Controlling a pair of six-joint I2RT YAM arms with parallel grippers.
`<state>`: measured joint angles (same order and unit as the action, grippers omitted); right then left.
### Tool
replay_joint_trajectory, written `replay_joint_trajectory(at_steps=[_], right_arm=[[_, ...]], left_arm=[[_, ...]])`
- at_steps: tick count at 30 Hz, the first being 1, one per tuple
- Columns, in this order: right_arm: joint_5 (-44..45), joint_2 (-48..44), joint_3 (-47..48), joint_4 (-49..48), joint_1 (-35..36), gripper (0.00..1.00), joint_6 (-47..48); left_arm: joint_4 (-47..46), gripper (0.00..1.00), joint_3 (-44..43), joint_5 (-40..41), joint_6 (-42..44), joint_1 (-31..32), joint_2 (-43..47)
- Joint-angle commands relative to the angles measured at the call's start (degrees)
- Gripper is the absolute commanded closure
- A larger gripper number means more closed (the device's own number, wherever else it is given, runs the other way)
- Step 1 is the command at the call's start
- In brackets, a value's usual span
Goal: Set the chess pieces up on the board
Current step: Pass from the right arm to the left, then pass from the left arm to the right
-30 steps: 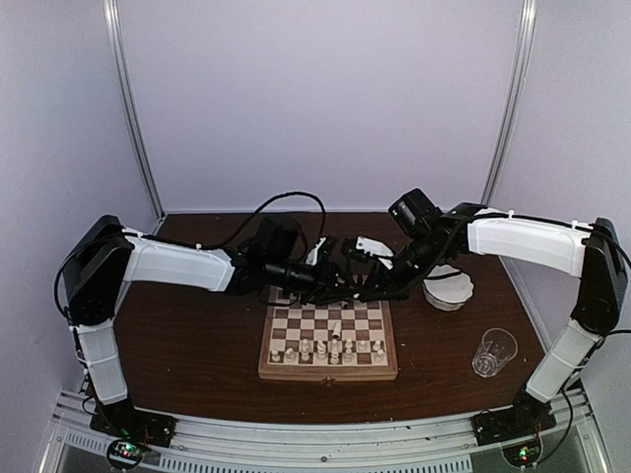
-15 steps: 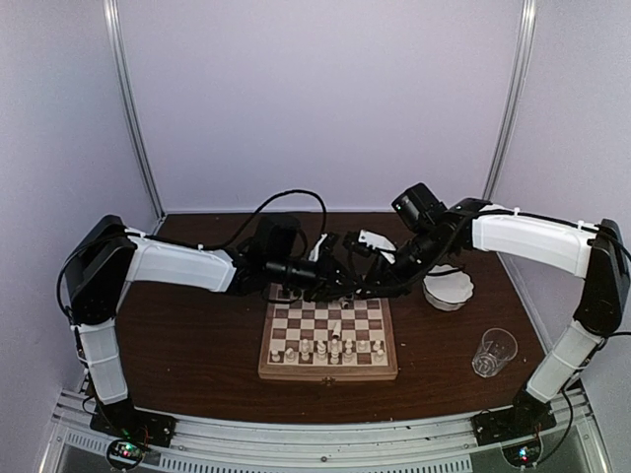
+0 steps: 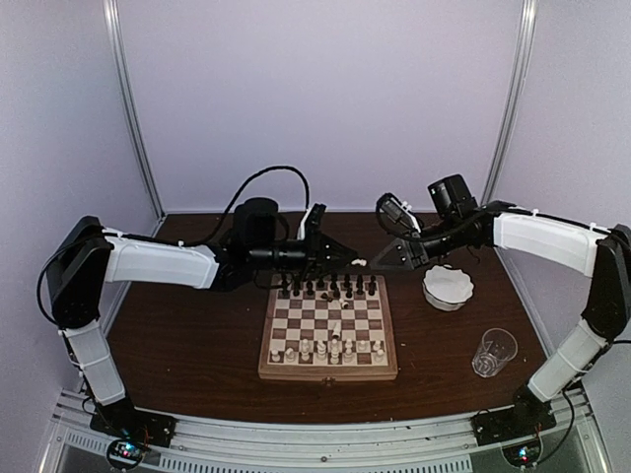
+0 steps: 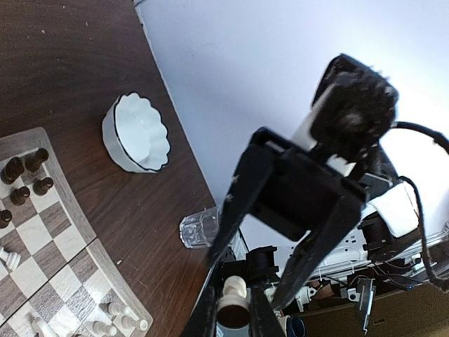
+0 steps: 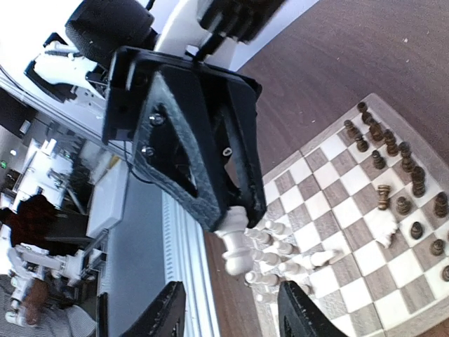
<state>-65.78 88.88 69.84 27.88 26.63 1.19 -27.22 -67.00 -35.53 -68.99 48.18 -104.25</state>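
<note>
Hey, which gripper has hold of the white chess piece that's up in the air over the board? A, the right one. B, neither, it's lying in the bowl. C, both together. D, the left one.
D: the white chess piece hangs pinched at the tip of the left gripper, while the right gripper stands partly open and clear of it.
</note>
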Motion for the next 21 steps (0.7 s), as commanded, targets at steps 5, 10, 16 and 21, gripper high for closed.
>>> replay_joint_trajectory(at_steps=[5,10,16,21], right_arm=[[-12.68,3.55,-4.89,-27.13,0.25,0.52,-27.58],[-13.06,3.55,-5.82,-31.94,0.26,0.55,-31.71],[-12.8,3.32,-6.47,-34.11,0.26,0.66,-33.53],[-11.34,3.15,-6.43,-34.25,0.26,0.82,-33.39]], left_arm=[[-6.96,0.89,1.1,2.72,-0.22,-0.33,2.22],[-7.87,0.89,1.21,2.7,-0.61,-0.31,1.87],[-8.7,0.9,1.52,2.48,-0.97,-0.37,1.5],[-8.81,0.9,1.83,2.39,-1.09,-0.31,1.41]])
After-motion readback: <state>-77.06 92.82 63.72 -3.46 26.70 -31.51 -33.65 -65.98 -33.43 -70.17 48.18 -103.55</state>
